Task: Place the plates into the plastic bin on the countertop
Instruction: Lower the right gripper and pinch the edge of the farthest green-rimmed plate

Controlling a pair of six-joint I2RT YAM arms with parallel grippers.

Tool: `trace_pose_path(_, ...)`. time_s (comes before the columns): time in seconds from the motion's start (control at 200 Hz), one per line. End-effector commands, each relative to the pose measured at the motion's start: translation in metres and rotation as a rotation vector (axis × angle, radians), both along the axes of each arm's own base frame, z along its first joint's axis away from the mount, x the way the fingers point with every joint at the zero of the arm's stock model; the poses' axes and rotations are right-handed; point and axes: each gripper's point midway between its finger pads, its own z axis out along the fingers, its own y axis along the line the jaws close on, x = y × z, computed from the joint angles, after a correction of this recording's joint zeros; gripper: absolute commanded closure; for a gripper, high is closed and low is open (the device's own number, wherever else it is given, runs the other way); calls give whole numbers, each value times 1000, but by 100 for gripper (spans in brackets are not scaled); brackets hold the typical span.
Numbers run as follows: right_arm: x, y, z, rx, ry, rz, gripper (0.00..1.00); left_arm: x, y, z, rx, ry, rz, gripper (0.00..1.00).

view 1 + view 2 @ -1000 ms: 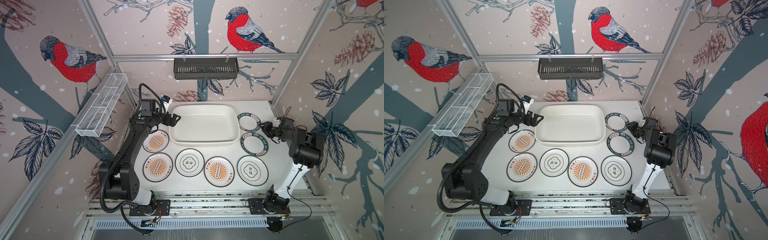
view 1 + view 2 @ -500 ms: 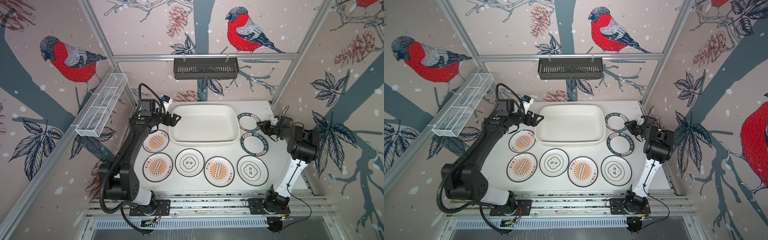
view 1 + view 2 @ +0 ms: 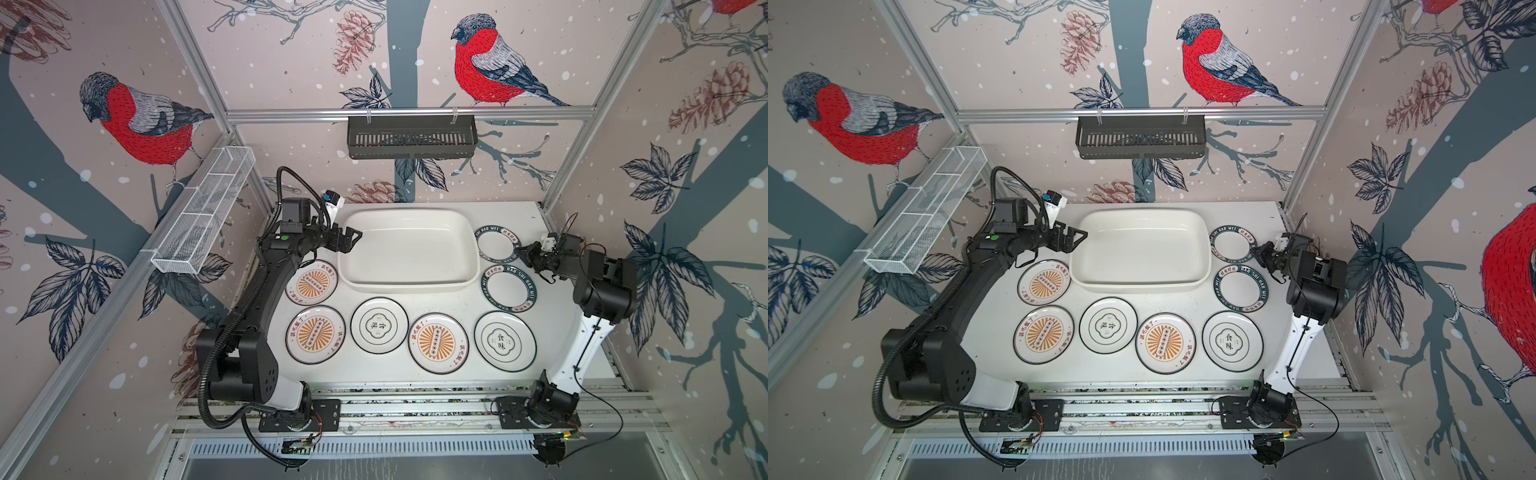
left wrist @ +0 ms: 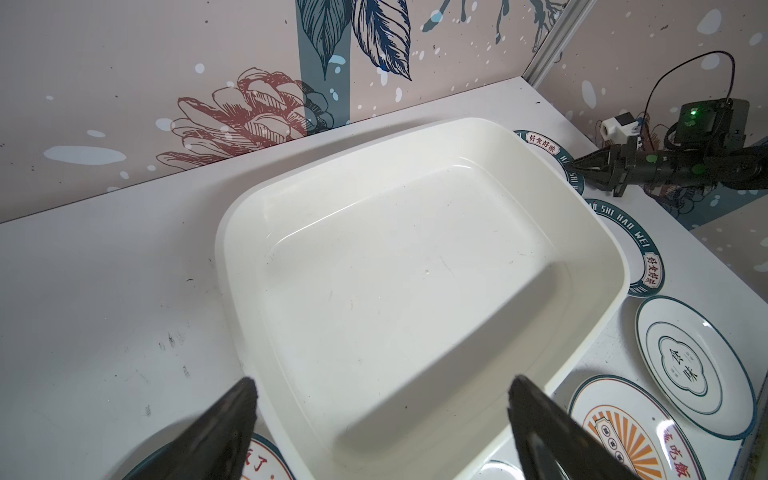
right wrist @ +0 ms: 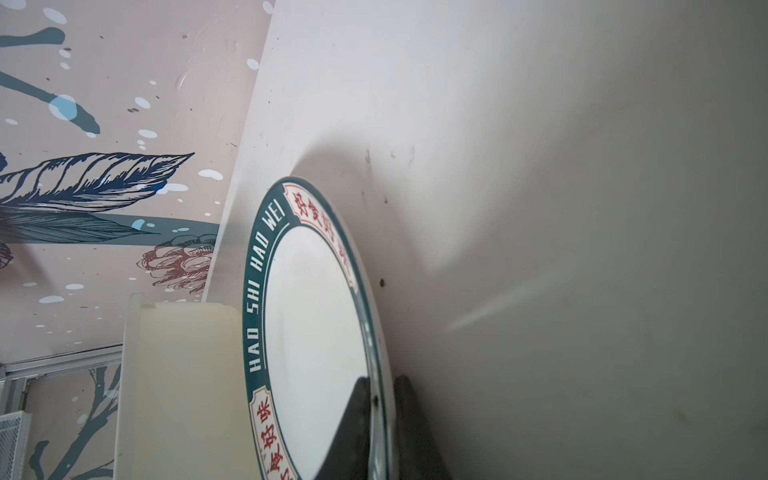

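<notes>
The right pincer has crept leftward and clenched. The left pincer gapes above the glossy white bin (rounded, rolled rim); beside it on the matte counter, the round far lettered plate is nipped at its rim by the right pincer.

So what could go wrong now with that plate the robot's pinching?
The right pincer nips only the thin rim of the far lettered plate, so it might slip or tip when lifted. The bin rim is right beside it, so the plate could bump it. The other lettered plate may get nudged.
</notes>
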Motion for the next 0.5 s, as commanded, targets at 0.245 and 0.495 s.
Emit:
trace_pose_path(0.245, -8, -3, -7, 53, 40, -51, 96, -2, -3, 9, -10, -29, -12, 7)
trace_pose_path(0.495, -1, -9, 22, 81, -42, -81, 98, -4, -2, 15, -11, -44, -10, 7)
